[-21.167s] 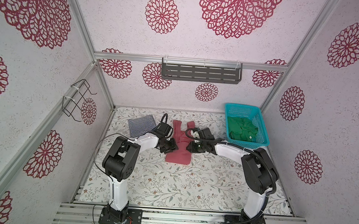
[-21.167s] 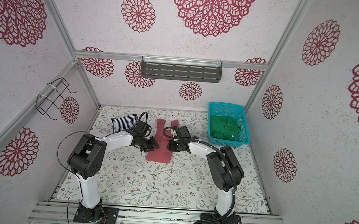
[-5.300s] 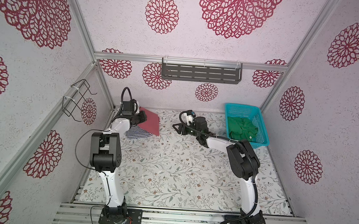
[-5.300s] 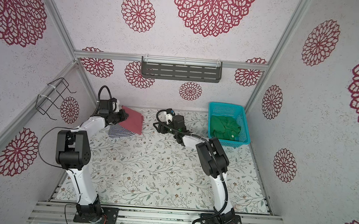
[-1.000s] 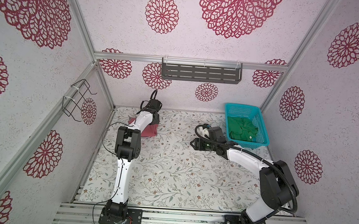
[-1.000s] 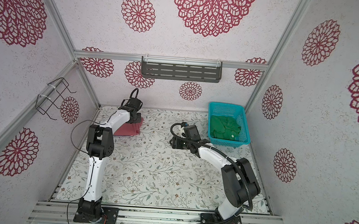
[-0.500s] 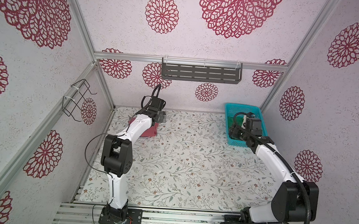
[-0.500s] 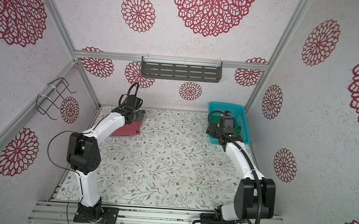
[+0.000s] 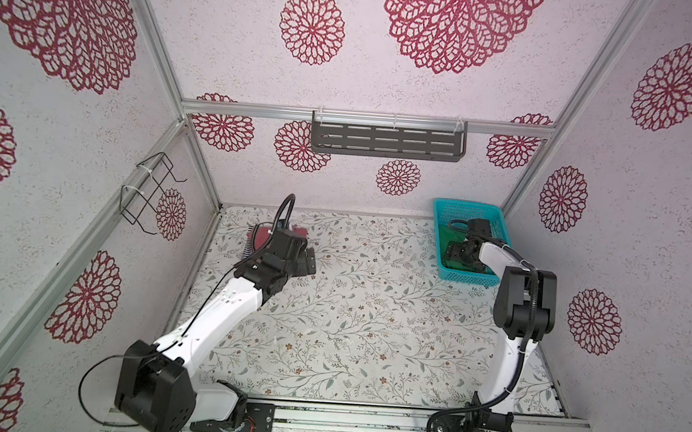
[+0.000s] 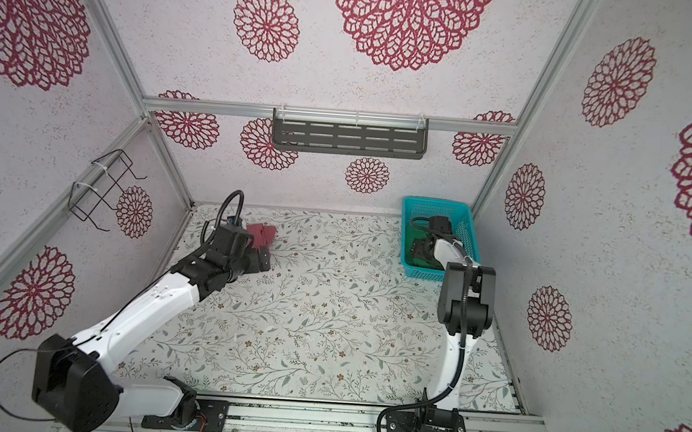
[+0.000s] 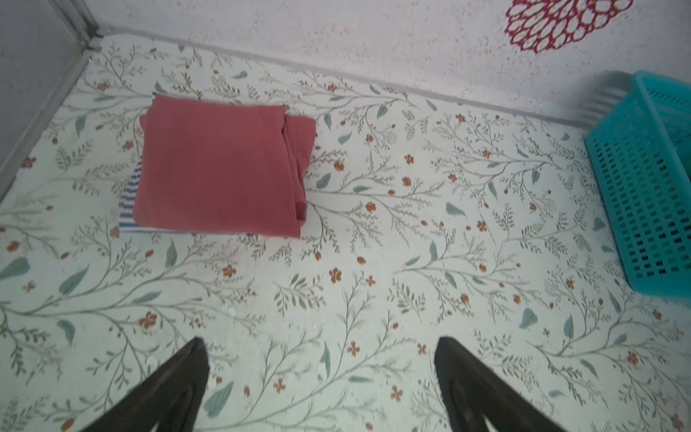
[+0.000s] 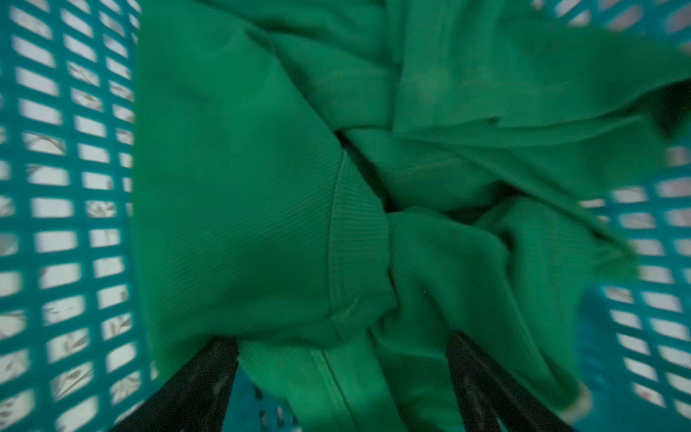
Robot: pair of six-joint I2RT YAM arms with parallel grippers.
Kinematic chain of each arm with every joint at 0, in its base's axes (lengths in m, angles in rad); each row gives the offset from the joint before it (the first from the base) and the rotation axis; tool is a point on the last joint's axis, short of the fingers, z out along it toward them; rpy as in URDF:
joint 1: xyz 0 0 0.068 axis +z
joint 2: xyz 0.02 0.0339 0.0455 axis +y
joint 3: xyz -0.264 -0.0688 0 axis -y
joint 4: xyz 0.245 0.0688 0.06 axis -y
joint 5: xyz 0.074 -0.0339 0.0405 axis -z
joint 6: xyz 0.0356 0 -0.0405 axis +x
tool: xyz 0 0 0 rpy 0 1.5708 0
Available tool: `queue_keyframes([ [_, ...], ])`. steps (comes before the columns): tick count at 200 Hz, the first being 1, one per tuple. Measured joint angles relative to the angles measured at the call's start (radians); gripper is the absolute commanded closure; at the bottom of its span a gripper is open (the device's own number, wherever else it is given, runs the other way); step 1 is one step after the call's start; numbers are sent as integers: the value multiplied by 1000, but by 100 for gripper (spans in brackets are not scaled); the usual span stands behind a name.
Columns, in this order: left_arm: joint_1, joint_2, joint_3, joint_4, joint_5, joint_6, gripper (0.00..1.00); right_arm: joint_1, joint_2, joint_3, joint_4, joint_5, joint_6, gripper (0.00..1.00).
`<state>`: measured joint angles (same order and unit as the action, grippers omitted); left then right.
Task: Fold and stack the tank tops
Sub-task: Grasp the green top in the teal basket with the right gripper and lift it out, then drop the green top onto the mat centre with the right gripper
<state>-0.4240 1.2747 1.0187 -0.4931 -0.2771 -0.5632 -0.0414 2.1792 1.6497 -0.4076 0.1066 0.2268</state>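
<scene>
A folded red-pink tank top (image 11: 224,168) lies on the folded striped tank top (image 11: 129,202) at the table's back left. In both top views my left arm hides most of the stack (image 9: 299,231) (image 10: 261,234). My left gripper (image 11: 321,342) (image 9: 305,262) stands open over bare table, a little in front of the stack, with nothing in it. A crumpled green tank top (image 12: 261,205) (image 9: 443,238) fills the teal basket (image 9: 467,209) (image 10: 437,202). My right gripper (image 12: 340,340) (image 9: 458,254) is down inside the basket, jaws wide apart, with green cloth between the fingers.
The basket (image 11: 643,179) stands at the back right corner against the wall. A grey slotted shelf (image 9: 387,140) hangs on the back wall and a wire rack (image 9: 150,195) on the left wall. A floral cloth (image 9: 371,310) covers the table.
My left gripper let go of the red-pink top, opened and drew back from the stack. My right arm swung from mid-table into the basket over the green top, jaws widening.
</scene>
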Motion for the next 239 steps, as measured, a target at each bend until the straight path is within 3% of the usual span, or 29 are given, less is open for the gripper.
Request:
queue_keyframes([
  [14, -3, -57, -50, -11, 11, -30, 2, 0, 40, 33, -10, 4, 1, 29],
  [30, -3, -103, -85, -21, 19, -56, 2, -2, 48, 65, -13, -19, 6, 72],
  [46, -3, -132, -106, -23, 24, -74, 2, -4, 48, 77, -13, -33, 11, 100],
  [100, -3, -147, -91, -23, 48, -77, 1, -3, -14, 184, -123, -58, -10, 100],
  [147, 3, -147, 2, -13, 83, -58, 1, 51, -325, 345, -221, -78, -72, 100],
  [196, 15, -150, 37, 2, 137, -43, 4, 320, -647, 397, -249, -171, -113, 100],
  [239, 46, -204, 23, 3, 184, -47, 11, 507, -695, 254, -262, -309, -110, 100],
])
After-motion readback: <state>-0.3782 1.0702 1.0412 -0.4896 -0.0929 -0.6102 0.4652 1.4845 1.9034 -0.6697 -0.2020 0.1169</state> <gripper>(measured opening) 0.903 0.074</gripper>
